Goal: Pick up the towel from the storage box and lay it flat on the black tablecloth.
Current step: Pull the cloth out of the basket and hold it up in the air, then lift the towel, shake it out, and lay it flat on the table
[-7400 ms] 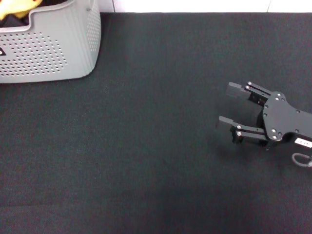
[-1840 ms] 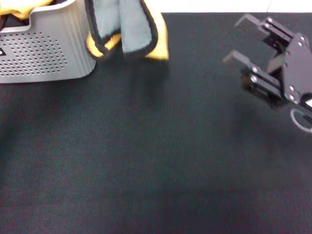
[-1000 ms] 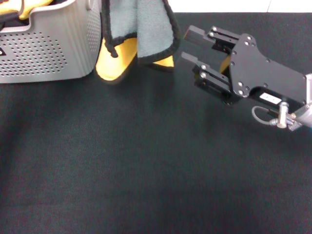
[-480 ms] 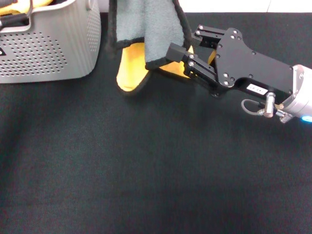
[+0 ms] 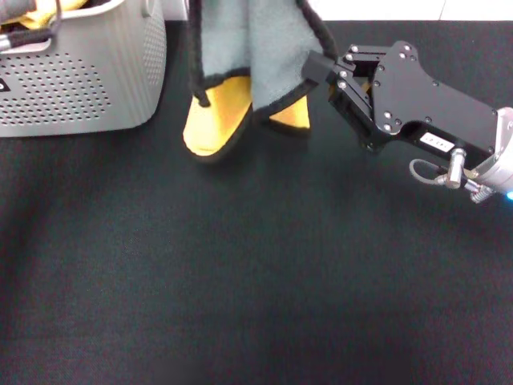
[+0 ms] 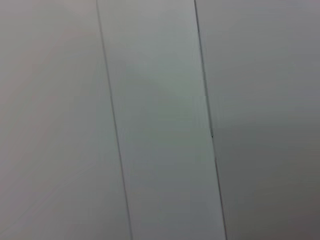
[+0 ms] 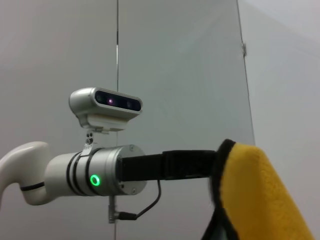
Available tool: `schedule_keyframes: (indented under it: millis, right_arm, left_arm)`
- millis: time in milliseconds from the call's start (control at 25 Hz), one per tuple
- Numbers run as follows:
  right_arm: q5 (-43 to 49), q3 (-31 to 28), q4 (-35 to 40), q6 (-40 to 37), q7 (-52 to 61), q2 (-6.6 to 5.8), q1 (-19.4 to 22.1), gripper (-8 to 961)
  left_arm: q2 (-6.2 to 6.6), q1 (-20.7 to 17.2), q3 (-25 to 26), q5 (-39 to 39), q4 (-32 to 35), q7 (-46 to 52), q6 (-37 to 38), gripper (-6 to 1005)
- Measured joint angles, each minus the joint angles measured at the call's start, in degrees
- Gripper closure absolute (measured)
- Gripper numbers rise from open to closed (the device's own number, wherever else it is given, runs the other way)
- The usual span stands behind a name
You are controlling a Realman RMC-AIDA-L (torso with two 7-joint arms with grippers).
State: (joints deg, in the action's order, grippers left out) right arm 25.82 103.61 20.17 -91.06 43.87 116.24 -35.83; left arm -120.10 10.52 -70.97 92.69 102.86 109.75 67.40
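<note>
The towel (image 5: pixel 248 56) hangs down from above the top of the head view, grey-teal face toward me, with yellow folds at its lower end just above the black tablecloth (image 5: pixel 240 281). It hangs to the right of the storage box (image 5: pixel 88 80). My right gripper (image 5: pixel 330 64) is at the towel's right edge, its fingers closing on the black border. My left gripper is out of the head view. It shows in the right wrist view (image 7: pixel 212 164), shut on the top edge of the towel (image 7: pixel 255 195), whose yellow face shows there.
More yellow cloth (image 5: pixel 36 12) lies inside the storage box at the back left. A white strip (image 5: pixel 385 10) runs along the far edge of the tablecloth. The left wrist view shows only pale wall panels (image 6: pixel 160 120).
The towel has come out of the box and swung right, hanging lower. My right gripper has moved from the right side up to the towel's right edge and is closing on it.
</note>
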Motion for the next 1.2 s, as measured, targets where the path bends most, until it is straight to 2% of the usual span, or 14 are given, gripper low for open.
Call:
schedule_keyframes:
  millis: [280, 440, 600, 680, 960, 1200]
  right_arm:
    - [0.0, -0.5, -0.2, -0.4, -2.3, -0.1, 1.1, 937]
    - [-0.5, -1.6, 0.4, -1.3, -2.8, -0.43, 3.3, 937]
    - [-0.4, -6.9, 0.6, -5.8, -2.7, -0.74, 5.2, 937]
    - [-0.4, -7.7, 0.9, -6.1, -2.4, -0.92, 5.2, 937]
    - [0.7, -8.8, 4.3, -4.8, 0.9, -3.86, 3.0, 937]
    - [3.2, -8.8, 8.3, -3.0, 3.9, -5.79, 1.6, 937]
  left_arm:
    - [0.09, -0.5, -0.8, 1.8, -0.8, -0.8, 0.3, 967]
    - [0.16, -0.8, -0.7, 3.2, -3.1, -1.9, 0.9, 966]
    - [0.16, -0.9, -0.6, 3.6, -6.9, -3.5, 2.9, 944]
    - [0.16, -0.8, -0.6, 3.4, -9.8, -4.9, 4.2, 922]
    - [0.07, 1.1, -2.7, 2.8, -20.5, -12.0, 8.6, 848]
    - [0.0, 2.3, -4.5, 0.2, -28.9, -19.0, 8.7, 858]
